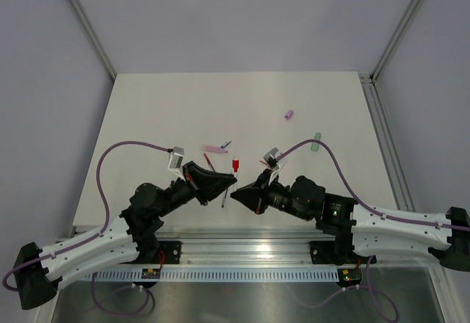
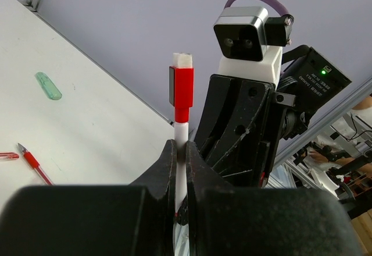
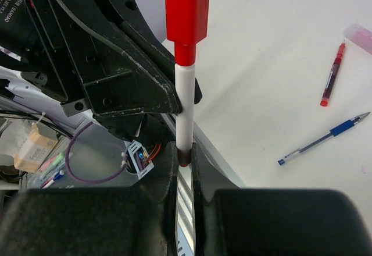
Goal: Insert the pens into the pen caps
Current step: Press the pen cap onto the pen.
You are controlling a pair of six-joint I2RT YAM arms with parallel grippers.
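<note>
Gripping a thin stick pen with a white barrel, the left pincer is closed tight on it, and the pen stands up between its two black fingers. A square red plastic cap sits on the upper end of this pen. The right pincer meets the same pen from the opposite side. Its jaws are narrow, with one finger just beside the barrel on each side, but I cannot tell if they press it. Both pincers have their tips close together near the front edge of the white worktop.

On the worktop beyond them lie a red stick pen and a blue stick pen with a clear barrel, near each other but not touching. A thick pale pink pen lies just beyond the red one. Further to the right rest a small lilac cap and a thick pale green piece, both well apart from the pincers.
</note>
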